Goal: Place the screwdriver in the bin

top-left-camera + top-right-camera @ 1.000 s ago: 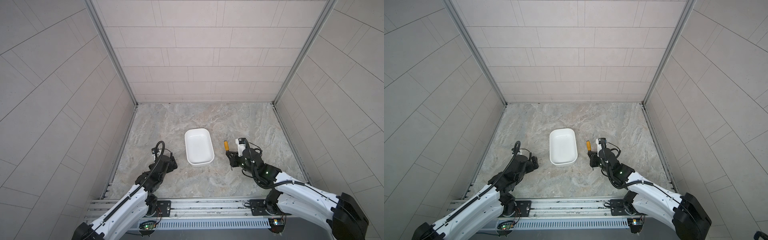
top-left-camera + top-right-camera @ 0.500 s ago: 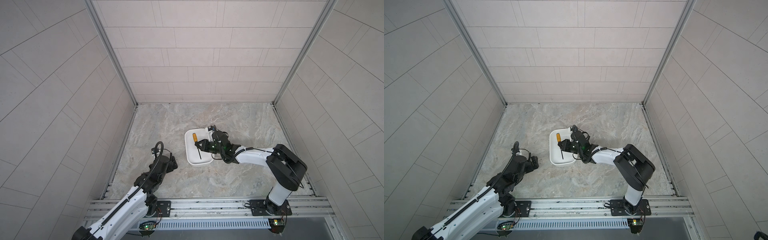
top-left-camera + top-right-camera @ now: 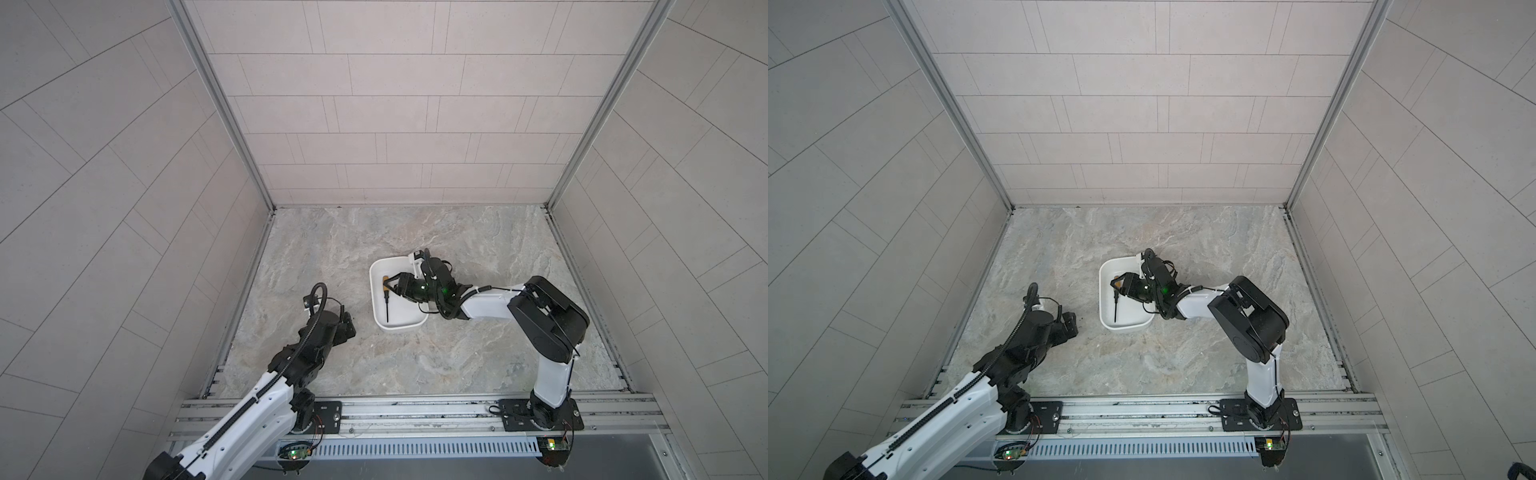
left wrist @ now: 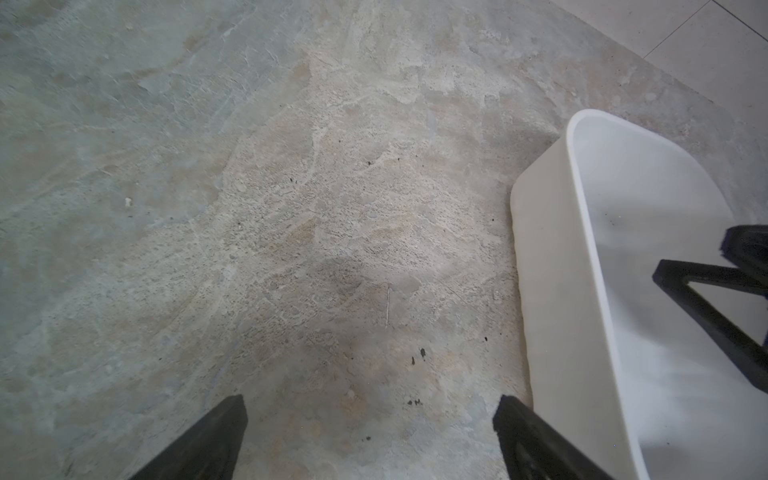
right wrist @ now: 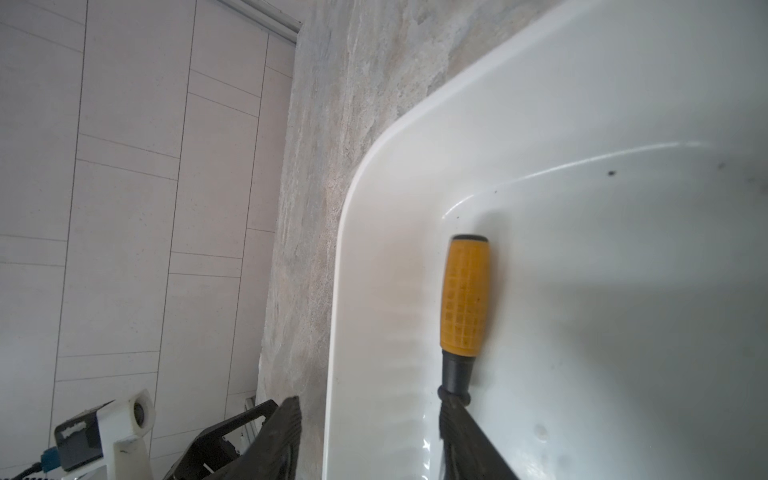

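- My right fingers [image 5: 469, 440]: released and spread wide over the bin [image 5: 374, 291]; nothing grasped; one fingertip sits at the black collar of the screwdriver [image 5: 463, 295], the other stands well clear of it.
- Screwdriver: lying flat on the bin's floor in both top views [image 3: 387, 297] [image 3: 1116, 301]; close along the left long wall; yellow handle towards the far end, shaft towards the near end.
- Bin: upright on the worktop [image 3: 415, 353], about mid-width [image 3: 401, 329].
- My left fingers [image 4: 208, 440]: released, empty; low over bare worktop, just beside the bin's outer wall [image 4: 552, 270].
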Tool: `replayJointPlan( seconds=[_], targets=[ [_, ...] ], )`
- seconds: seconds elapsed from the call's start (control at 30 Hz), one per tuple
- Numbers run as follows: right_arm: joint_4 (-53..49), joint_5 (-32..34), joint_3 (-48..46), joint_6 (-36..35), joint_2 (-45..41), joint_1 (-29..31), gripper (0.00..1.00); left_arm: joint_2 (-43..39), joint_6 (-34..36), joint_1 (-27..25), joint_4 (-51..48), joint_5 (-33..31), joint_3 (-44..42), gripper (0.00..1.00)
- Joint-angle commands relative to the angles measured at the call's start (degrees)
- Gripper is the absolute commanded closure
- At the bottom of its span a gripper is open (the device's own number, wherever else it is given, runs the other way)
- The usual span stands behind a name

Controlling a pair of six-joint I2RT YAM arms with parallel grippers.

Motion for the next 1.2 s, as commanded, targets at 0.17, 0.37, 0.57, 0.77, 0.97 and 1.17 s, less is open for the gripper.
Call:
replayJointPlan(
  seconds=[0.17, 0.37, 0.57, 0.77, 0.97, 1.17],
  targets=[
    [-40.6, 27.5, 8.2, -26.2, -23.4, -1.8, 0.12, 1.4, 0.6, 0.2, -0.1, -0.1, 0.8, 0.0],
    [-32.3, 63.3, -8.0, -44.4, -40.7, -3.1, 0.01, 2.2, 0.5, 0.2, 0.3, -0.2, 0.9, 0.0],
    [-29.0, 64.6, -16.3, -44.3, -47.2, -14.9, 0.01, 3.2, 0.3, 0.2, 0.8, 0.0, 0.9, 0.0],
    [-17.9, 63.0, -22.4, -48.1, -42.4, -23.0, 0.01, 4.5, 0.4, 0.2, 1.2, 0.7, 1.2, 0.0],
    [20.8, 64.1, -34.3, -65.1, -25.1, -23.1, 0.0, 5.8, 0.7, 0.1, 1.6, 1.4, 1.6, 0.0],
    [33.2, 60.8, -35.0, -69.2, -15.6, -23.9, 0.0, 6.4, 0.7, 0.2, 1.7, 1.5, 1.8, 0.0]
  ],
)
